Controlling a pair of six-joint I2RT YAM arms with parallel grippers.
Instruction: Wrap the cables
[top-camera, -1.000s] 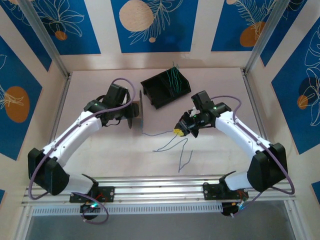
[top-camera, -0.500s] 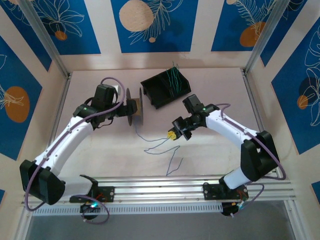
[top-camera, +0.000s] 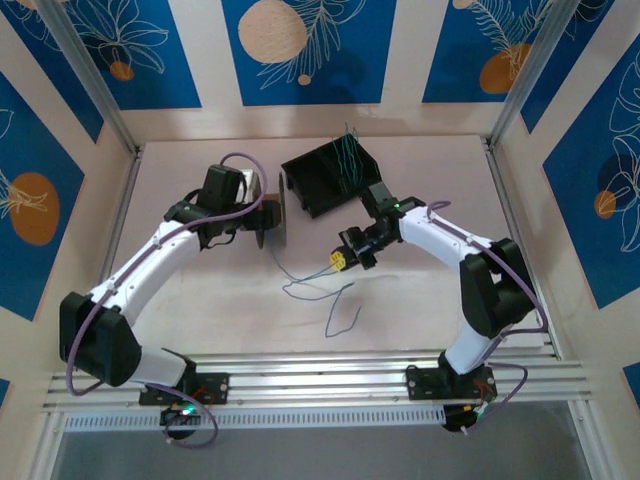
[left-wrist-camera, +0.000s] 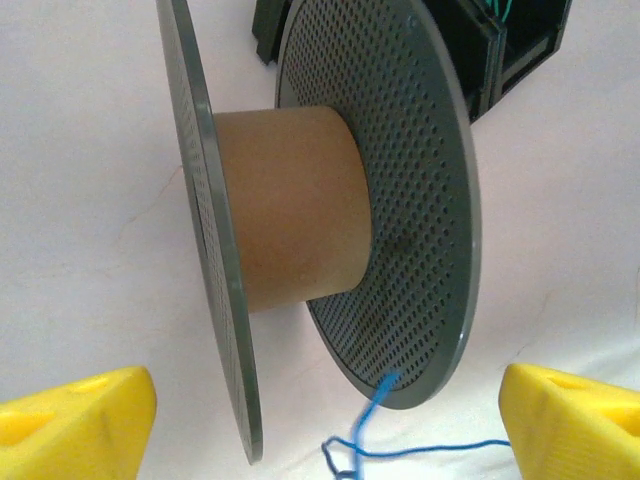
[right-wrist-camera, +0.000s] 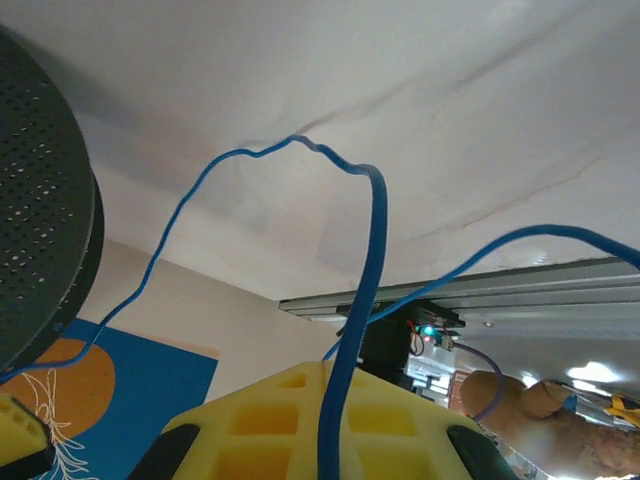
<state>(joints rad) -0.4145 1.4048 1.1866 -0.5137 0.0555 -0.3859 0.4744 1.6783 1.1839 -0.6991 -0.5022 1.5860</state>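
Observation:
A thin blue cable (top-camera: 340, 305) lies in loose bends on the table and runs up to a grey perforated spool (top-camera: 280, 222) with a cardboard core (left-wrist-camera: 285, 205). One end of the cable pokes through the spool's right flange (left-wrist-camera: 385, 385). My left gripper (top-camera: 262, 222) is open, its yellow fingers (left-wrist-camera: 75, 420) straddling the spool's near edge with a gap on each side. To the spool's right, my right gripper (top-camera: 338, 261) is shut on the blue cable (right-wrist-camera: 375, 230), which crosses its yellow fingers (right-wrist-camera: 290, 425). Green cables (top-camera: 348, 152) stick up from a black box.
The black box (top-camera: 325, 180) with dividers stands at the back middle, just behind my right arm's wrist. An aluminium rail (top-camera: 320, 380) runs along the near edge. Metal posts (top-camera: 110, 110) frame the table's back corners.
My right gripper has moved left toward the spool, carrying the blue cable; the loose bends slid left with it. The left arm drew away and came back.

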